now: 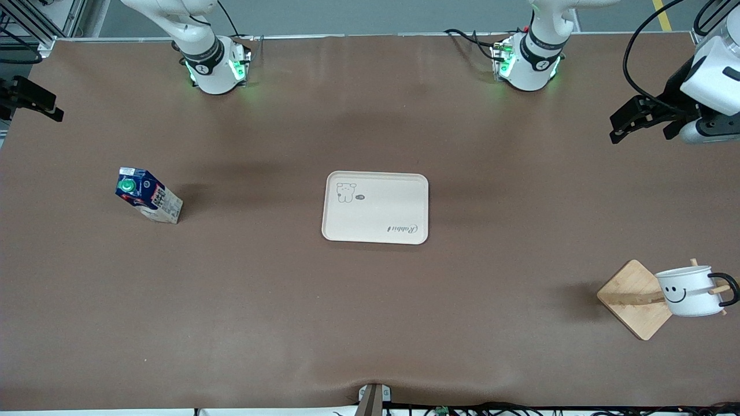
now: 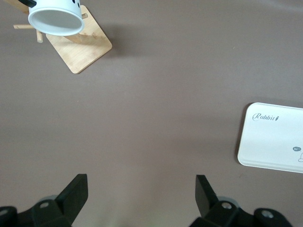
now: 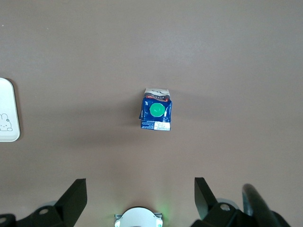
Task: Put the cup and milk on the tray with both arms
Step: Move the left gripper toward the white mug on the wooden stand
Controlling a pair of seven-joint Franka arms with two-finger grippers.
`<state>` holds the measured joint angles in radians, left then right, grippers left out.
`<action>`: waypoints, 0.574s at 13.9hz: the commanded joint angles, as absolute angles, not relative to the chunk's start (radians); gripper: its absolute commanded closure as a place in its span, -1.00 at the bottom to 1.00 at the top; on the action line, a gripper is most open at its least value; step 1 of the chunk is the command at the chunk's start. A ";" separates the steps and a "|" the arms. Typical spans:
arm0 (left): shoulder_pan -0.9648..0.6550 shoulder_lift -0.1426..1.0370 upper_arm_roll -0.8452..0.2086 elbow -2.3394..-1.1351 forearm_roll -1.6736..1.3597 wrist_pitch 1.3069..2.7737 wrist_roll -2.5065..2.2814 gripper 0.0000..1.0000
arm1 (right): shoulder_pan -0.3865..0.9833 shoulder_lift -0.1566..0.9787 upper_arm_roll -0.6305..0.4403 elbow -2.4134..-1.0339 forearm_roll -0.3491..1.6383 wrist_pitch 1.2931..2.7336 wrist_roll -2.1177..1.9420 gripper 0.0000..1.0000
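The cream tray [image 1: 376, 231] with "Rabbit" script lies flat at the table's middle. The dark blue milk carton [image 1: 147, 196] with a green cap stands toward the right arm's end. The white smiley cup [image 1: 691, 292] hangs tilted on a wooden stand [image 1: 630, 297] toward the left arm's end, nearer the front camera than the tray. My left gripper [image 1: 624, 124] is open and empty in the air over the table's left-arm end; its wrist view shows the cup [image 2: 54, 19] and the tray [image 2: 274, 142]. My right gripper [image 1: 49, 107] is open and empty over the right-arm end, with the milk [image 3: 156, 116] ahead of it.
The stand's square wooden base [image 2: 80, 45] has pegs sticking out around the cup. The two arm bases [image 1: 217, 69] [image 1: 526, 66] glow green along the table's edge farthest from the front camera. A small bracket [image 1: 374, 396] sits at the nearest edge. Brown table surface lies around the tray.
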<state>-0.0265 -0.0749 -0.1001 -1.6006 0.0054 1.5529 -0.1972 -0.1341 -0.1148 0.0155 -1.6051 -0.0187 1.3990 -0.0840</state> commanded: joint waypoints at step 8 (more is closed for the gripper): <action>-0.032 -0.011 -0.101 -1.520 0.132 1.539 -0.209 -1.00 | -0.146 -0.103 0.020 -1.582 -0.003 1.388 -0.072 -1.00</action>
<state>-0.0276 -0.0571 -0.0992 -1.5727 0.1027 1.5530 -0.1984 -0.1342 -0.1145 0.0154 -1.6051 -0.0187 1.3986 -0.0840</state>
